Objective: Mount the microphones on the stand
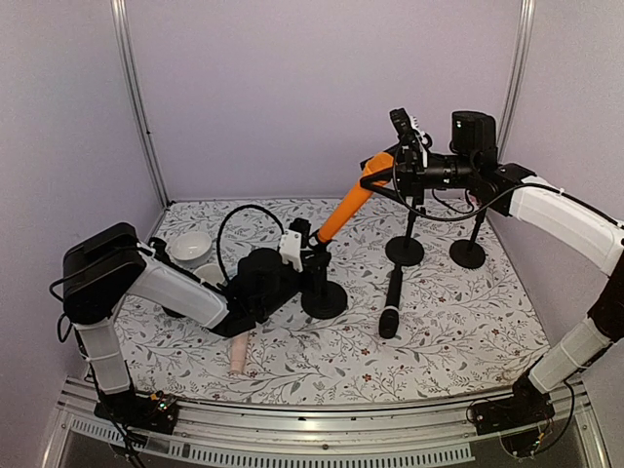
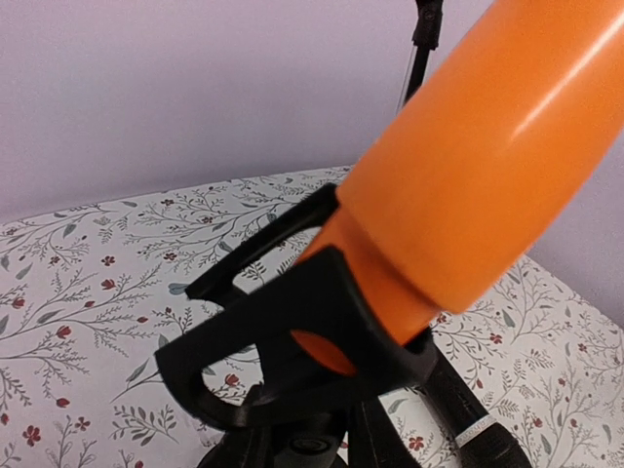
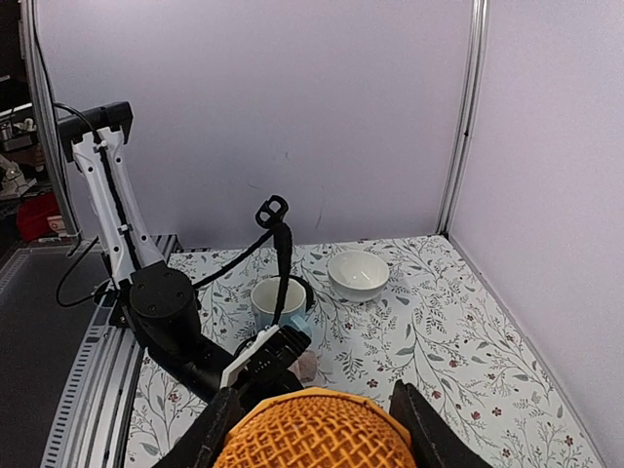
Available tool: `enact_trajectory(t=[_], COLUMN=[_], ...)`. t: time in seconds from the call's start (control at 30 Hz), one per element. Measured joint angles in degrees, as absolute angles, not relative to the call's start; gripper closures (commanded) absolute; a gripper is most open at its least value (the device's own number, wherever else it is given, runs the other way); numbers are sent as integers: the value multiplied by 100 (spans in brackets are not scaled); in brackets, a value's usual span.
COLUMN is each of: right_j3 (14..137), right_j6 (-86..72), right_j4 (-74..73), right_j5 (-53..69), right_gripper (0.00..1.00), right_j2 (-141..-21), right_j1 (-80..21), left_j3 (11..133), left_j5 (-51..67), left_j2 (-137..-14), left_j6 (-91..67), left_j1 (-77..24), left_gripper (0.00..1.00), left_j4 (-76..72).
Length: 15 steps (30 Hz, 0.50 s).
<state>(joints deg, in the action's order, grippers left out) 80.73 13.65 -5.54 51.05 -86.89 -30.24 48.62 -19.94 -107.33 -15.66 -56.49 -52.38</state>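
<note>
One orange microphone, head cropped, clamped in right claw

A white bowl sits at the far left of the flowered tablecloth. Just beside it, nearer and to the right, stands a white mug, partly hidden in the view from above. Lavender walls close in the back and sides, with aluminium posts in the two far corners. A metal rail runs along the near edge.
</note>
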Motion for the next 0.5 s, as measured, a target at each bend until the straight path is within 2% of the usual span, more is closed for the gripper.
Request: enact_trajectory(t=[0.23, 0.5], right_j3=[7496, 7282], right_j6=[1682, 2397], right_j4=[-128, -322], right_j5=[5113, 5109], right_gripper=[100, 100], right_j2=[-8412, -8224], right_j1=[-3041, -3094], left_j3=[4884, 4936], left_j5=[-2029, -2095], left_j2=[-10733, -10731], left_j6=[-1638, -1599], left_j1=[-5645, -5642], left_gripper=[100, 100], left_j4=[-5212, -5111])
